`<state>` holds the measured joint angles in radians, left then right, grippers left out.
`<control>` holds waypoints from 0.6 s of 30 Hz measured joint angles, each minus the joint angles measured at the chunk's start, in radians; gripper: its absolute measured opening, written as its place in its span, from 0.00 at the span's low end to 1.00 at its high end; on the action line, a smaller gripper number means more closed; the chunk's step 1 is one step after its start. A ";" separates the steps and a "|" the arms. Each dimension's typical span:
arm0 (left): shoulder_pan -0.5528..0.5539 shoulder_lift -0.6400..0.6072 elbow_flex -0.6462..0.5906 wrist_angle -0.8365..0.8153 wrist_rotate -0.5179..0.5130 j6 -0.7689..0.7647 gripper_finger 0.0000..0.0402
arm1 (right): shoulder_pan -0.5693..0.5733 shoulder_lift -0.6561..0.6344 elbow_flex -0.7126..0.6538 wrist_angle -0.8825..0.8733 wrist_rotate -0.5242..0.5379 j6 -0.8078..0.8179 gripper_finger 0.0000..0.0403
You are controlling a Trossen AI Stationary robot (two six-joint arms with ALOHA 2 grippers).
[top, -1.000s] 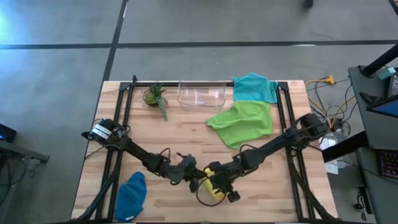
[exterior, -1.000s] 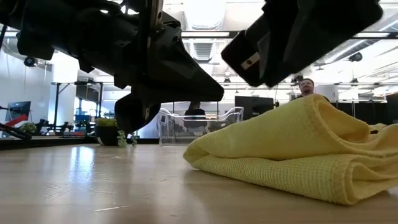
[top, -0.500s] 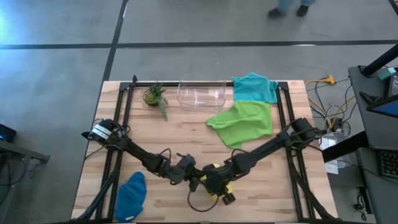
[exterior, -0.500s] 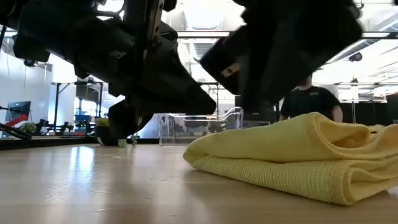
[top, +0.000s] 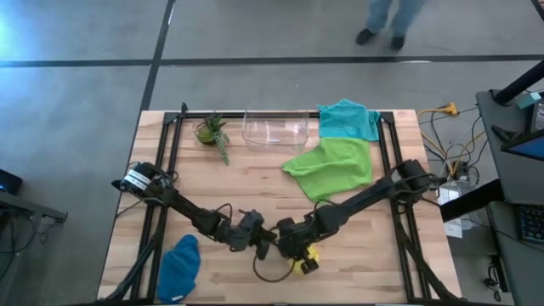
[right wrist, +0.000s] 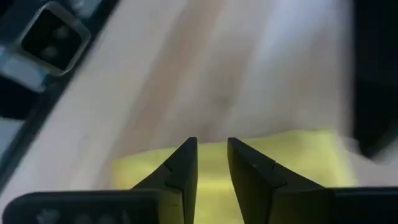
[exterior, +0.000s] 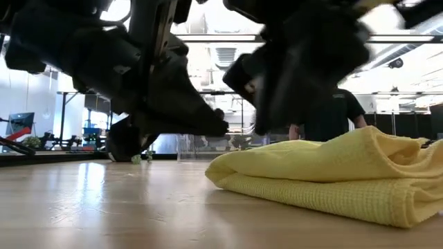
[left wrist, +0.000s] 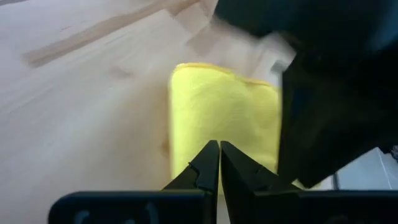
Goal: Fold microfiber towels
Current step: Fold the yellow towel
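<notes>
Hands (top: 274,245) meet over folded yellow towel (exterior: 325,176) — left closed.

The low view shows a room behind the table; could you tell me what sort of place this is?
Probably a robotics lab or workshop: a wooden table on a concrete floor, a person standing behind it, and metal racks beyond.

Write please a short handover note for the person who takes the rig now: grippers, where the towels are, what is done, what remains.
Left gripper: shut, empty, over the yellow towel.
Right gripper: slightly open, holding nothing, over the same towel.
Yellow towel: folded, near front edge of the table.
Lime green towel and teal towel: unfolded, back right.
Dark blue towel: bunched, front left.
Left to do: fold those three.
</notes>
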<state>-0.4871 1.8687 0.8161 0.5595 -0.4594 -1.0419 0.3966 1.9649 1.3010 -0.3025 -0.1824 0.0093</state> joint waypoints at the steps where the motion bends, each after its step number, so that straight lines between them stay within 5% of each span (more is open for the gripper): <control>1: -0.002 -0.001 -0.009 -0.001 -0.006 -0.014 0.00 | -0.010 -0.009 -0.001 -0.006 0.018 0.000 0.21; 18: -0.046 -0.006 -0.034 0.000 0.003 -0.052 0.00 | -0.145 -0.065 -0.107 -0.075 0.053 0.067 0.21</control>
<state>-0.5331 1.8622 0.7825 0.5594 -0.4564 -1.0938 0.2518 1.8998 1.1942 -0.3773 -0.1299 0.0763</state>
